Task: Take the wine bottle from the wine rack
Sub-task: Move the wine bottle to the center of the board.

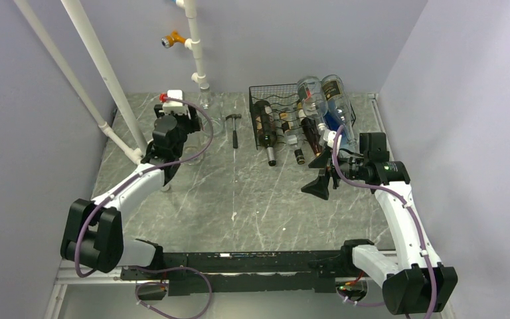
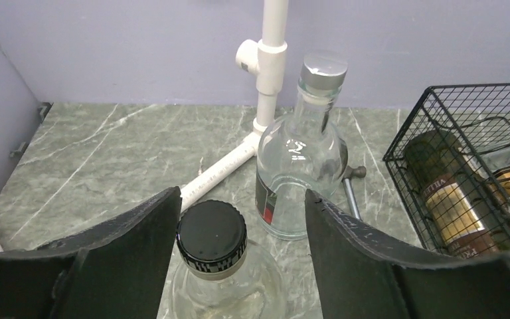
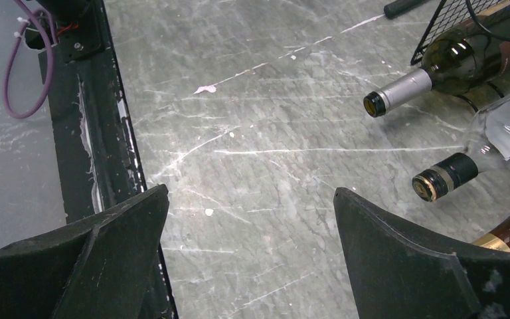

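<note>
The black wire wine rack [image 1: 273, 98] stands at the back right with several bottles lying in it, necks toward me. A dark wine bottle [image 1: 264, 131] is leftmost, and two clear bottles [image 1: 324, 94] lie on top. My right gripper [image 1: 315, 177] is open and empty, well above the table just in front of the rack. In the right wrist view [image 3: 250, 191] a green bottle's silver neck [image 3: 404, 90] and a black-foiled neck [image 3: 446, 175] lie to its right. My left gripper [image 2: 240, 196] is open around a clear upright bottle's black cap [image 2: 211, 232], far left of the rack [image 2: 465, 113].
A second clear bottle with a silver cap [image 2: 302, 166] stands just ahead of the left gripper. White pipes [image 1: 196, 53] rise at the back left, and one lies on the table [image 2: 219, 169]. A small hammer [image 1: 235, 129] lies left of the rack. Walls close in both sides.
</note>
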Controlling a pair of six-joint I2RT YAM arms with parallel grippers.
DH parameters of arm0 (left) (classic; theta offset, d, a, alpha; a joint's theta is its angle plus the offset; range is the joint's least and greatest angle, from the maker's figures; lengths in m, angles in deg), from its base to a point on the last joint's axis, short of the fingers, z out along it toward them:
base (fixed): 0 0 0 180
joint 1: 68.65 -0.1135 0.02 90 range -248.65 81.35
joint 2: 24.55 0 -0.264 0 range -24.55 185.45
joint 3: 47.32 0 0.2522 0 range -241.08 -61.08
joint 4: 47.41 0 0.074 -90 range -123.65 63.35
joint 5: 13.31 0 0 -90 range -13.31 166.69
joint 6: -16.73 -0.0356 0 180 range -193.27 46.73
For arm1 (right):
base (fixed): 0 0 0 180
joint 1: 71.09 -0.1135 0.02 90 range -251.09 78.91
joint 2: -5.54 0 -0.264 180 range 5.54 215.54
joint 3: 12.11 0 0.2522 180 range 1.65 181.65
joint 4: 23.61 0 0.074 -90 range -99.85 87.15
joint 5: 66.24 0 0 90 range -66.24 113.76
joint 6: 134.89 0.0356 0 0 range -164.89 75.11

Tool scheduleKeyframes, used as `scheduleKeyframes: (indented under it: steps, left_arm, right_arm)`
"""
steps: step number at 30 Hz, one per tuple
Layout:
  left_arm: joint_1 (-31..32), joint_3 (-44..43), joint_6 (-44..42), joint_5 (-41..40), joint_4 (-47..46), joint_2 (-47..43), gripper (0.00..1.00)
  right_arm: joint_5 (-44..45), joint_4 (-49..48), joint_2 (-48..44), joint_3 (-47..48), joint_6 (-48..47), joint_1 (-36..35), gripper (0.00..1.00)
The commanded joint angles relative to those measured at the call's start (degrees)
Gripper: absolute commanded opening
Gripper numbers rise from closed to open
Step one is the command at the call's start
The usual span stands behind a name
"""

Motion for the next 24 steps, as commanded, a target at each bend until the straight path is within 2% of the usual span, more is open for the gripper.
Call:
scheduleKeyframes:
  steps: [1,5,8,17,22,24]
  left_arm:
    - [-0.02,-2.44,2.04,0.02,-1.47,-3.83,0.76]
    - [-0.02,-3.54,3.52,0.52,3.08,-6.15,0.86]
    - [-0.02,-4.57,4.54,2.77,7.48,-8.52,0.98]
    - [-0.02,-11.63,13.63,4.01,26.41,-13.28,1.0]
    - [0.04,-15.73,14.82,10.2,34.61,-13.75,0.99]
    - [0.06,-17.23,15.62,11.07,37.89,-14.11,1.0]
  right_arm:
    - [-2.22,-1.49,-1.0,0.31,-1.64,0.42,0.98]
    - [-2.29,-1.31,-1.07,0.34,-1.82,0.6,0.98]
    - [-2.44,-1.02,-1.22,0.43,-2.11,0.82,0.98]
    - [-3.08,-0.05,-2.04,0.86,-3.45,1.87,0.98]
    - [-3.6,0.65,-2.31,1.17,-4.12,2.02,0.98]
    - [-4.12,1.24,-2.44,1.51,-4.61,4.13,0.99]
